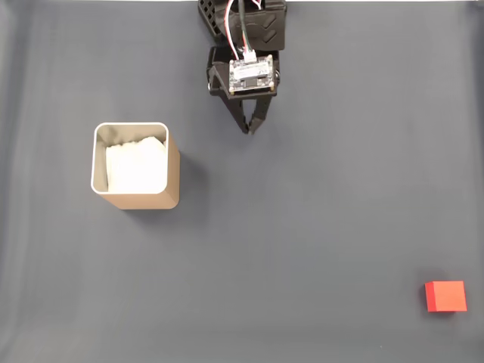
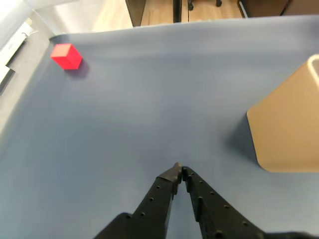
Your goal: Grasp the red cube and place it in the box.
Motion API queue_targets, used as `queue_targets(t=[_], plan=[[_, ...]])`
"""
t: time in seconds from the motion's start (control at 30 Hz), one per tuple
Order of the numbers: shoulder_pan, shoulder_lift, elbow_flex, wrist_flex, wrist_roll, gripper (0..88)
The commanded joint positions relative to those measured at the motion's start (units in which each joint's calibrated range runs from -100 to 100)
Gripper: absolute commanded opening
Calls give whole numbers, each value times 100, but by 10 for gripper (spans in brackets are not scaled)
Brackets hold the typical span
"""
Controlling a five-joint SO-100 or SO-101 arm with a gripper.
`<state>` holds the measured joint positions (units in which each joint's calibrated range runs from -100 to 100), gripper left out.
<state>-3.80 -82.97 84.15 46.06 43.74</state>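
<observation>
At nine o'clock the box (image 1: 173, 178) held only white lining; the red cube (image 1: 445, 296) lay at four; the gripper (image 1: 246, 130) was closed, empty

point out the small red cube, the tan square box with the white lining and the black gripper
small red cube (image 1: 445, 296), fixed view, on its top face
tan square box with white lining (image 1: 172, 175), fixed view, on its tan side wall
black gripper (image 2: 179, 171), wrist view, between the closed fingertips
</observation>
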Motion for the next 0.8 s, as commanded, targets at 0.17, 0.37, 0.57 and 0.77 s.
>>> queue_targets(t=[0.17, 0.37, 0.57, 0.77], plan=[[-533, 1750, -2299, -490, -112, 2], [-945, 2745, -3411, -581, -49, 2], [-1378, 3559, -4350, -597, 29, 2], [-1726, 4294, -5152, -597, 34, 4]])
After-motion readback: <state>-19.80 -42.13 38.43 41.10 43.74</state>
